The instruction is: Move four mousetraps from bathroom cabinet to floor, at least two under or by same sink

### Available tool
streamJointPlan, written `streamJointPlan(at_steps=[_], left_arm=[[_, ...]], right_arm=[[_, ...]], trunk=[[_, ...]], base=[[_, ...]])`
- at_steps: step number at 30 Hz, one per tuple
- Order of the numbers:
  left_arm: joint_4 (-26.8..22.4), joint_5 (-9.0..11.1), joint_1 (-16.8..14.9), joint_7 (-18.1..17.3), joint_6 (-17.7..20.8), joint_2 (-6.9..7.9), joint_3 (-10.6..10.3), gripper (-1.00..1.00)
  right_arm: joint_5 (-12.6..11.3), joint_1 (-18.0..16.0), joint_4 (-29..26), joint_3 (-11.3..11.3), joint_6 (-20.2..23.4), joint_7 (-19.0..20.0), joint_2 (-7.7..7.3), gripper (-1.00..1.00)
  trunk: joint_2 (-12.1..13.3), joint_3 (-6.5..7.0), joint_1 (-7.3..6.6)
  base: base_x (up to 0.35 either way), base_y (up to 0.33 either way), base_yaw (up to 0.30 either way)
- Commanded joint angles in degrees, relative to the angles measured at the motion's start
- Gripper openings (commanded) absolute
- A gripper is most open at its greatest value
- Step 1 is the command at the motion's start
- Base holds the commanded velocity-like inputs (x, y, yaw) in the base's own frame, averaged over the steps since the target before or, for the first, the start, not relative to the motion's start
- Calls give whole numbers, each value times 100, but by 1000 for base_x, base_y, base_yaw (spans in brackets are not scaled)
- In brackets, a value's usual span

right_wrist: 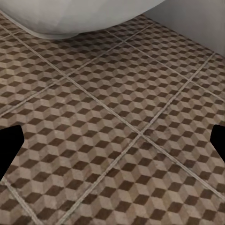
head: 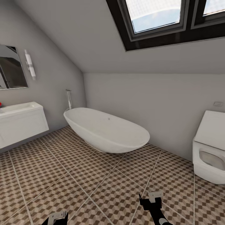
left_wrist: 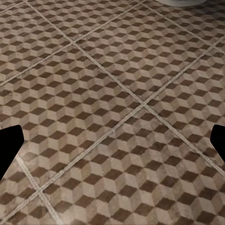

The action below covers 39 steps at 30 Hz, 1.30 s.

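Observation:
The mousetraps and the wooden cabinet are out of view. The bathroom floor [head: 78,175], tiled in a brown-and-beige cube pattern, spreads in front of me. At the far left the white bathroom sink [head: 18,108] sits on its wall-hung drawer unit [head: 23,125]. My left gripper [head: 57,217] is low at the bottom edge, and my right gripper [head: 151,200] is a little higher to its right. Both hang over bare tiles. In each wrist view the dark fingertips [left_wrist: 9,145] [right_wrist: 9,145] stand far apart with only floor [left_wrist: 112,93] [right_wrist: 112,131] between them, so both are open and empty.
An oval white bathtub [head: 106,129] with a floor-standing tap [head: 68,100] stands in the middle against the sloped wall; its underside [right_wrist: 79,16] shows in the right wrist view. A white toilet [head: 209,150] is at the right edge. A mirror [head: 11,67] and wall light [head: 30,64] hang above the sink.

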Motion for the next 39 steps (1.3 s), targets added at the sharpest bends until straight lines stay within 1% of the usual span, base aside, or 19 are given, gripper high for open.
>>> streamJointPlan(at_steps=[1, 10, 14, 16, 17, 18, 19, 20, 21, 22, 23, 24, 26, 27, 29, 33, 34, 37, 39], left_arm=[[24, 6, -11, -1, -35, 5, 20, 100], [18, 24, -7, 90, -20, 24, 36, 100], [11, 33, -7, 352, -19, 26, 46, 100], [10, 37, -7, 554, -23, 30, 49, 100], [9, 40, -8, 665, -25, 31, 50, 100], [5, 45, -8, 892, -31, 34, 55, 100], [2, 48, -8, 1110, -35, 38, 58, 100], [1, 51, -9, 1198, -37, 40, 59, 100], [0, 55, -7, 1325, -39, 41, 61, 100], [2, 57, -6, 1404, -40, 41, 62, 100], [3, 58, -6, 1430, -40, 40, 62, 100], [6, 58, -7, 1462, -44, 35, 63, 100], [9, 56, -6, 1473, -48, 28, 60, 100], [13, 55, -7, 1473, -53, 15, 58, 100], [17, 54, -9, 1456, -55, -3, 57, 100], [21, 54, -7, 1250, -47, -73, 56, 100], [23, 53, -8, 954, -33, -113, 55, 100], [24, 53, -6, 627, -23, -139, 55, 100], [24, 53, -5, 535, -20, -144, 55, 100]], right_arm=[[13, -5, 5, 47, -8, -52, 3, 100], [13, 2, 10, 47, -18, -32, 3, 100], [13, 50, 8, 41, -55, -25, -25, 100], [10, 65, 6, 34, -112, -23, -84, 100], [7, 70, 5, 31, -156, -22, -137, 100], [-7, 81, 4, 29, -260, -12, -305, 100], [-39, 92, 7, 29, -372, 64, -522, 100], [-60, 100, 8, 29, -417, 130, -610, 100], [-106, 148, 12, 29, -480, 306, -727, 100], [-149, 255, 15, 29, -519, 502, -762, 100], [-166, 333, 16, 29, -536, 586, -742, 100], [-188, 507, 16, 29, -568, 689, -625, 100], [-200, 660, 14, 26, -603, 698, -463, 100], [-205, 762, 12, 27, -645, 606, -323, 100], [-212, 828, 9, 28, -687, 422, -222, 100], [-220, 899, 5, 29, -734, -55, -92, 100], [-226, 924, 0, 29, -757, -301, -46, 100], [-230, 940, -4, 29, -772, -456, -18, 100], [-232, 945, -5, 29, -775, -495, -8, 100]], trunk=[[-4, -6, 0], [-4, -6, 0], [-4, -6, 0], [-4, -6, 0], [-4, -6, 0], [-4, -6, 0], [-4, -6, 0], [-4, -6, 0], [-4, -6, 0], [-4, -6, 0], [-4, -6, 0], [-4, -6, 0], [-4, -6, 0], [-4, -6, 0], [-4, -6, 0], [-4, -6, 0], [-4, -6, 0], [-4, -6, 0], [-4, -6, 0]], base=[[0, 0, 0], [0, 0, 0], [0, 0, 0], [0, 0, 0], [0, 0, 0], [0, 0, 0], [0, 0, 0], [0, 0, 0], [0, 0, 0], [0, 0, 0], [0, 0, 0], [0, 0, 0], [0, 0, 0], [0, 0, 0], [0, 0, 0], [0, 0, 0], [0, 0, 0], [0, 0, 0], [0, 0, 0]])
